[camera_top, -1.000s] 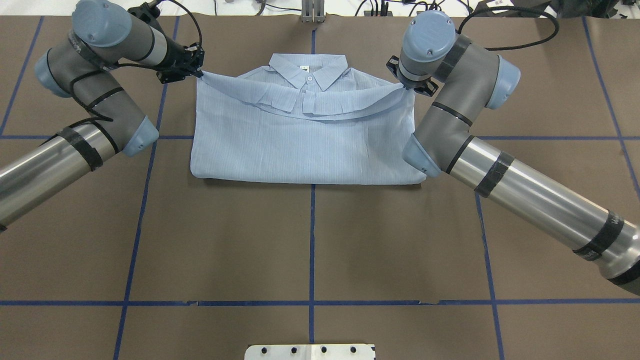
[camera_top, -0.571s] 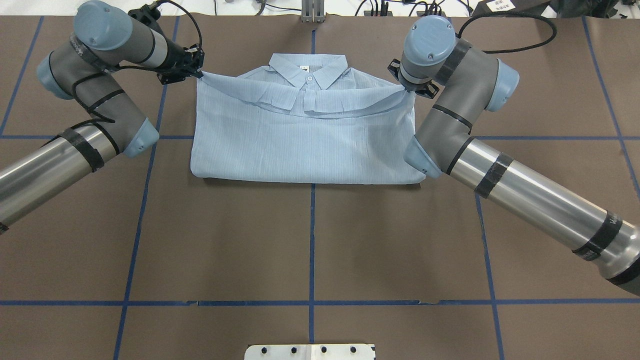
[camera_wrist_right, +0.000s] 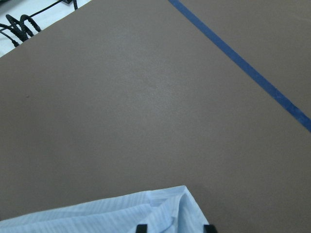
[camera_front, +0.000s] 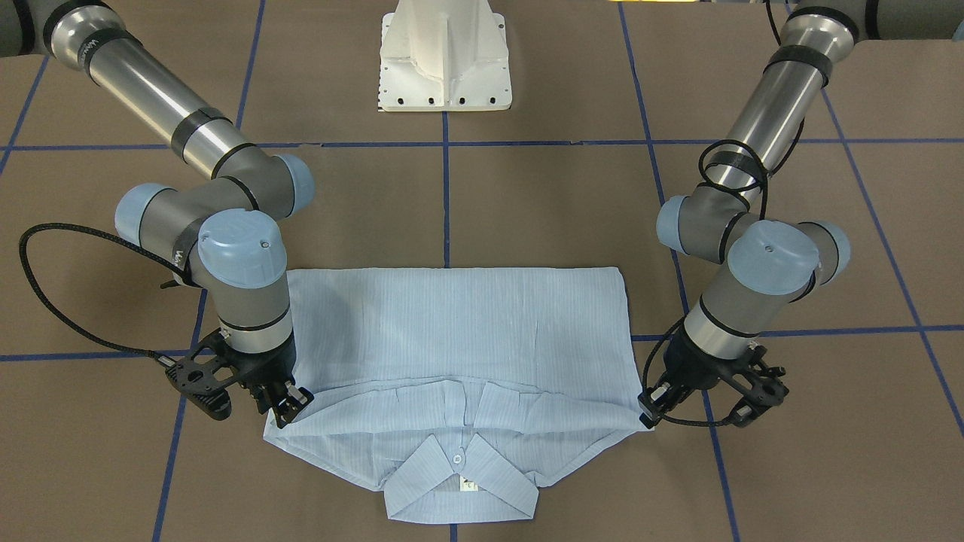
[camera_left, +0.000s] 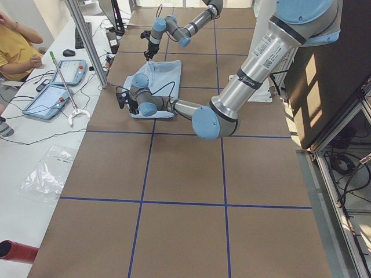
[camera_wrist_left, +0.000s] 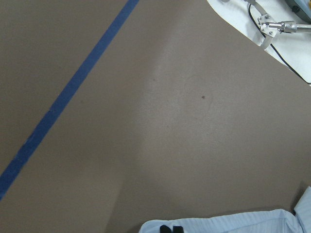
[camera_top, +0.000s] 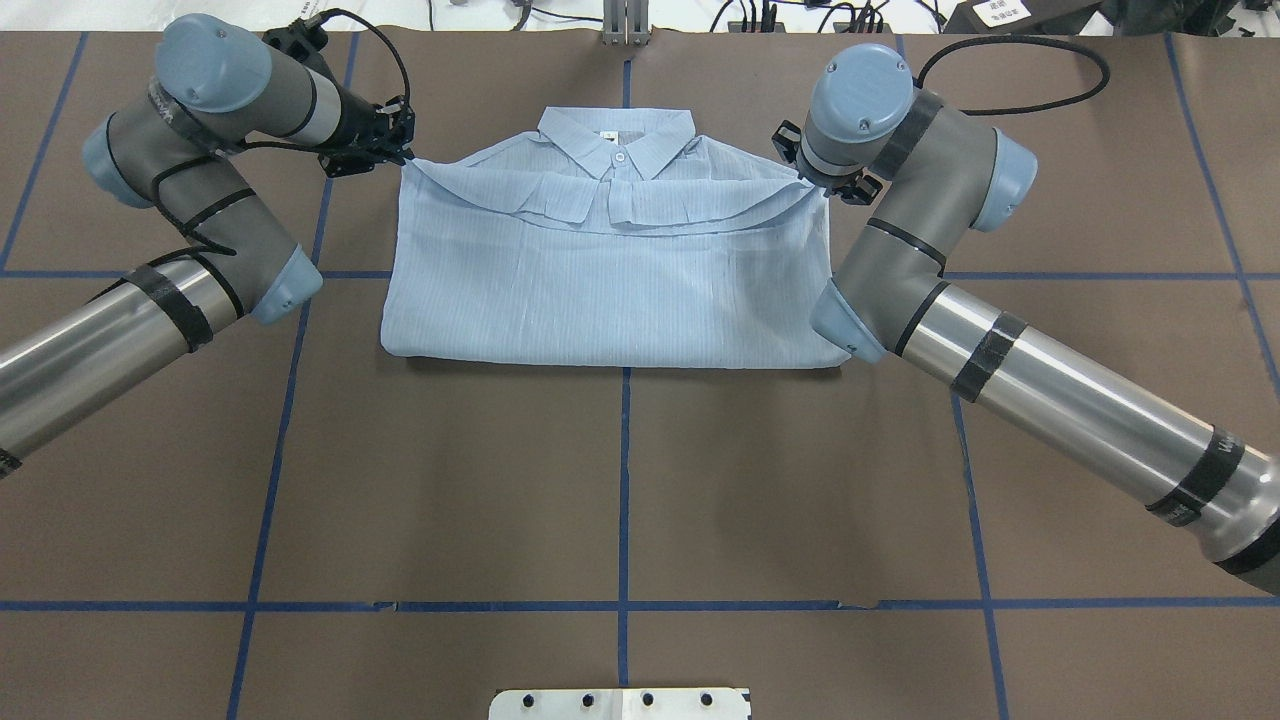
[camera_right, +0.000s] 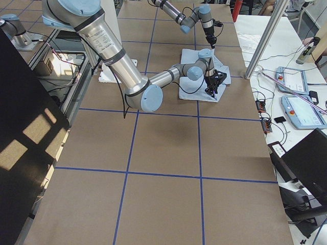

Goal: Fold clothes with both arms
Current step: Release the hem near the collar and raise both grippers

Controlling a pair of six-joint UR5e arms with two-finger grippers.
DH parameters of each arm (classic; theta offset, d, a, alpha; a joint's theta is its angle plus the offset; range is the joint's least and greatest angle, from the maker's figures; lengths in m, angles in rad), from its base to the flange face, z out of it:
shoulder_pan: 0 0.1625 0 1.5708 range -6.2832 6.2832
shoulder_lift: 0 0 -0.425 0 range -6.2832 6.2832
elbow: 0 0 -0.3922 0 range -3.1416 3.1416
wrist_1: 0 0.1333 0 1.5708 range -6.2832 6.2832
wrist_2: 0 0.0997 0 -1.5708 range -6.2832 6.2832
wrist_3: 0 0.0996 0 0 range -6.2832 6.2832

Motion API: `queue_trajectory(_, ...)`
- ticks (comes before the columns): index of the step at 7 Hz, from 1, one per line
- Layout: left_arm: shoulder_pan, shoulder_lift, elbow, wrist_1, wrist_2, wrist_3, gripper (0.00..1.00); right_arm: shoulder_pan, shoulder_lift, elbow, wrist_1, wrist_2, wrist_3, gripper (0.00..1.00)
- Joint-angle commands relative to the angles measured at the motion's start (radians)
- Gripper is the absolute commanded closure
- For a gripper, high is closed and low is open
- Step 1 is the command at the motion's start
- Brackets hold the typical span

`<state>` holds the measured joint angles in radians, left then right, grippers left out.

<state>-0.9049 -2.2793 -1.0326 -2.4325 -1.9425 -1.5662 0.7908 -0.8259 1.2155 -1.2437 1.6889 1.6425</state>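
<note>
Since the shirt lies folded crosswise on the bench, crease nearest the robot, its hem ends flank the far collar: left hand clamped on one, right hand spread astride the other.

Near left arm and far right arm both reach the blue shirt.

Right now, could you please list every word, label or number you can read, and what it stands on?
No text is legible.
Neck tag of the shirt: too small.
Sticker on the left arm: blurred.
White card at the overhead view's top right: blurred.
Lettering on the right arm: too small.
</note>
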Motion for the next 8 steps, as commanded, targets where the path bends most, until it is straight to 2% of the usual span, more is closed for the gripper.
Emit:
queue_trajectory(1,-0.009,0.012,-0.038,-0.002,0.001,0.005,0.61,0.002,-0.087,0.179,-0.006,0.040,0.005,0.36)
queue_trajectory(2,-0.018,0.038,-0.087,0.003,0.001,0.005,0.56,-0.010,-0.245,0.381,-0.005,0.082,0.011,0.31)
queue_trajectory(3,-0.026,0.076,-0.146,0.000,0.001,0.005,0.49,-0.037,-0.360,0.523,-0.008,0.101,0.023,0.26)
queue_trajectory(4,-0.028,0.084,-0.162,-0.005,0.001,0.005,0.49,-0.088,-0.445,0.576,0.000,0.103,0.057,0.23)
queue_trajectory(6,-0.032,0.133,-0.168,-0.072,0.004,0.035,0.50,-0.155,-0.470,0.564,0.012,0.094,0.125,0.21)
queue_trajectory(8,-0.034,0.136,-0.170,-0.072,0.043,0.063,0.50,-0.174,-0.454,0.547,0.012,0.086,0.134,0.21)
